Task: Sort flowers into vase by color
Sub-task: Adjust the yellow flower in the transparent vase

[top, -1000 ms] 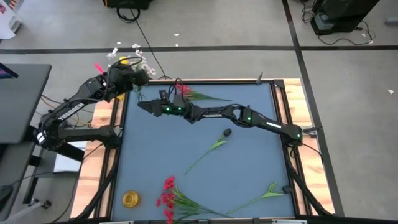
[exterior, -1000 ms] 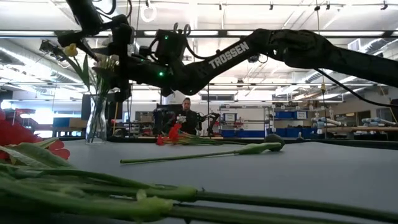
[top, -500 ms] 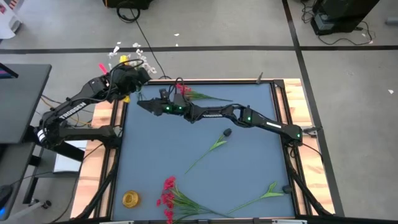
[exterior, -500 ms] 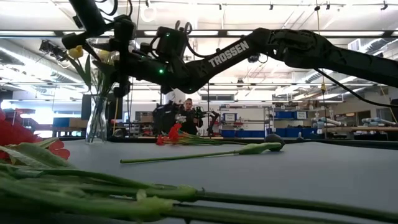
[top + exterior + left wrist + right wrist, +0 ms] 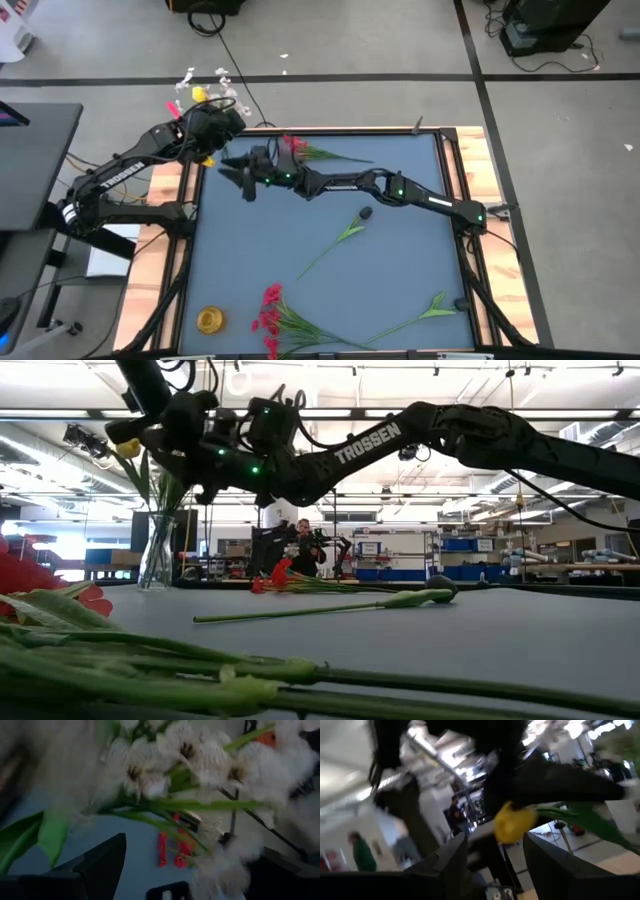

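The left gripper (image 5: 213, 128) is being held just off the far left corner of the worktop (image 5: 400, 250), above the glass vase (image 5: 156, 555), its fingers spread wide around a bunch of white blossom sprays (image 5: 200, 755) and a yellow bud (image 5: 198, 95). The right gripper (image 5: 243, 180) is being reached across to that same corner, fingers parted (a yellow bud is seen between them). A red blossom sprig (image 5: 300, 150) is lying at the far edge, a dark bud (image 5: 366, 213) mid-worktop, red blossom clusters (image 5: 270, 312) at the near edge. A yellow ring (image 5: 209, 320) is lying near the near left corner.
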Tool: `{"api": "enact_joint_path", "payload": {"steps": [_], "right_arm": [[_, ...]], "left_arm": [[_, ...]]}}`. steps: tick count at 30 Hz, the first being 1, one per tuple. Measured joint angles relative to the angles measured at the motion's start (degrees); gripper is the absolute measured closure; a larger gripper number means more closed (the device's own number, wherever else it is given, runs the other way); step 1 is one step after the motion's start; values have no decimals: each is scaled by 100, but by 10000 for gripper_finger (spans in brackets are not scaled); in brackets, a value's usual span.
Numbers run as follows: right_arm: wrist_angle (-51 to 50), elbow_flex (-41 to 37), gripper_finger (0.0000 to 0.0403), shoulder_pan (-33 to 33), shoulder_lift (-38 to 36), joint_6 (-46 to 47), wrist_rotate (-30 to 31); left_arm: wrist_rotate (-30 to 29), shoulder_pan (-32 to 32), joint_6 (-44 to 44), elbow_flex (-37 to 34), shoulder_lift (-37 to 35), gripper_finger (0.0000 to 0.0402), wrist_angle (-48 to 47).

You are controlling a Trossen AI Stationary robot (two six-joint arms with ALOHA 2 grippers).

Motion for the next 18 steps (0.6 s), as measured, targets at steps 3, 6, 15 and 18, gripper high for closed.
{"api": "enact_joint_path", "payload": {"steps": [3,6,15,18], "right_arm": [[-34,0,206,91,0,-703,-3],[-29,0,210,191,0,-1265,471],[-16,0,239,185,-2,-1240,1301],[85,0,252,171,-2,-1228,1091]], "left_arm": [[163,-37,-111,0,-14,63,10],[251,-133,-308,0,-14,63,10],[251,-369,-508,0,-12,63,12],[251,-374,-541,0,-12,63,8]]}}
